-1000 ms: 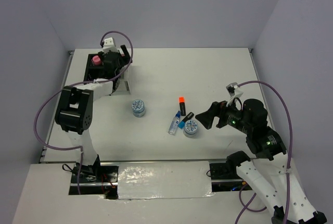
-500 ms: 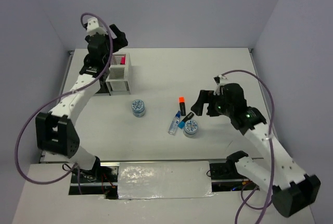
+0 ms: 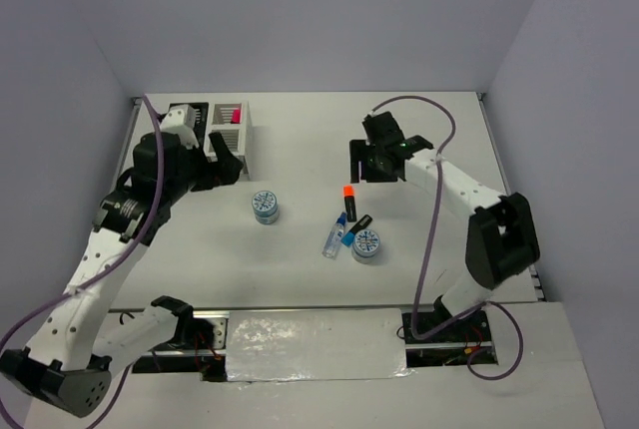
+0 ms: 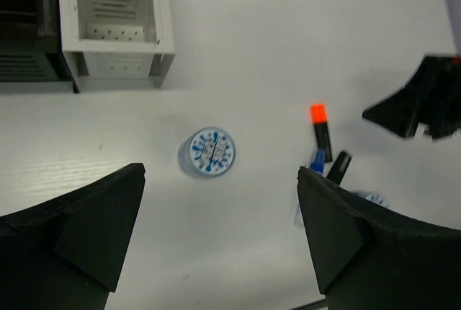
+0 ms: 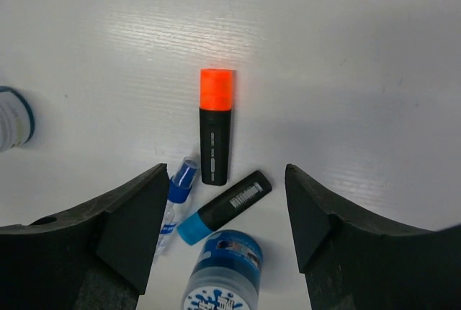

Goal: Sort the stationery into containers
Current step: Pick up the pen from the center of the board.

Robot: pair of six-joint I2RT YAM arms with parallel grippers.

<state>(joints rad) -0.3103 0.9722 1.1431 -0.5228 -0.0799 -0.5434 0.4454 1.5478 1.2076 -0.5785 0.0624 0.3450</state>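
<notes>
The white box and the black box stand joined at the far left; something pink shows in the white one. My left gripper hangs open and empty just in front of the boxes, its jaws framing a light-blue tin below. My right gripper is open and empty above the orange-capped highlighter. Beside that lie the blue-capped highlighter, the clear blue-capped tube and a second tin. The pink-capped bottle is hidden.
The left arm's wrist covers most of the black box in the top view. Grey walls close the table at the back and both sides. The right gripper shows at the right edge of the left wrist view.
My left gripper came away from above the boxes, up and toward the near side. My right gripper swung from beside the second tin to the far side of the orange highlighter.
</notes>
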